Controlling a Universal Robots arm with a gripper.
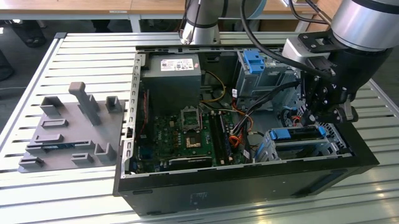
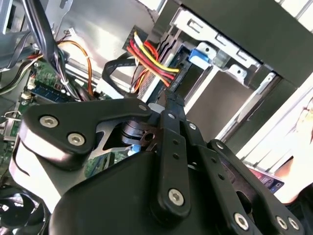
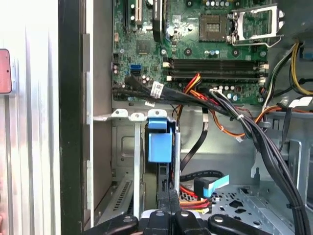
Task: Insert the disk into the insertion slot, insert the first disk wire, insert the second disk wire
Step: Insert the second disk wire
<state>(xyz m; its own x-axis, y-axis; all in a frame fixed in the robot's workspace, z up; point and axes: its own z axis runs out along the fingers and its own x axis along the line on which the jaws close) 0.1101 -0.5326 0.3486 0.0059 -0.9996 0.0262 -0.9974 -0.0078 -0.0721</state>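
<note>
The disk (image 1: 298, 133), in its blue carrier frame (image 3: 160, 142), sits inside the insertion slot (image 1: 310, 148), a low perforated metal cage at the case's front corner on the exterior view's right. My gripper (image 1: 311, 122) hangs just above the disk's rear edge. In both wrist views its fingers (image 3: 167, 198) stand pressed together at the black plug of a red, yellow and black disk wire (image 2: 149, 56), right behind the blue carrier (image 2: 199, 54). A second disk wire with a blue plug (image 3: 211, 184) lies loose on the case floor beside it.
The open computer case (image 1: 249, 179) rests on a slatted metal table (image 1: 74, 196). A taller cage with a blue latch (image 1: 252, 60) stands behind the slot. Black cable bundles (image 3: 254, 132) cross above the motherboard (image 1: 187, 130). A grey fixture block (image 1: 72, 133) lies at the exterior view's left.
</note>
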